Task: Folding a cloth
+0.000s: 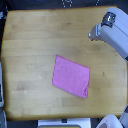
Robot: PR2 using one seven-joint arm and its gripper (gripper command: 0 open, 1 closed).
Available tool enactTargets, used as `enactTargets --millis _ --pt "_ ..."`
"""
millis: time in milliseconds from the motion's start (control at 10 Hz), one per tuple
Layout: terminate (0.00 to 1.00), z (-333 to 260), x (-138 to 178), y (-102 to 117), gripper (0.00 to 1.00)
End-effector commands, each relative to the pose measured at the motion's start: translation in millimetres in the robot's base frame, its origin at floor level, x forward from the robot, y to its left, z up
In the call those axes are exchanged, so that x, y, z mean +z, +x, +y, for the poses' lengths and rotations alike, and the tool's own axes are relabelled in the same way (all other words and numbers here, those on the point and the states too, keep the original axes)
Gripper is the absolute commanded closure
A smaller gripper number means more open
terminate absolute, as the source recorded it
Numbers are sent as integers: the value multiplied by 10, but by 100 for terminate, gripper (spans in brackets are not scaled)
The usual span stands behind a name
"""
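Pink cloth [71, 76] lies flat, mid-worktop [30, 40], toward near edge. Your pincer [95, 34] hovers by far right corner, well apart; jaw state unclear. Fold not begun; next, reach cloth corner.

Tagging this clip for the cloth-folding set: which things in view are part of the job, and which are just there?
Part of the job:
pink cloth, lying flat, one edge looks turned up
gripper, away from the cloth, jaw state unclear
wooden table, the work surface

Just there:
white objects at the bottom edge, unidentifiable
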Motion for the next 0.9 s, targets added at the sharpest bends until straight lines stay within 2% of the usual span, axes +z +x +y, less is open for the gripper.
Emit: enactTargets --millis 0,100,200,800 --pt "0 -5 -6 0 0" --pt "0 -113 -44 -104 0" --pt "0 -209 -159 -341 0" --pt "0 -246 -446 -949 0"
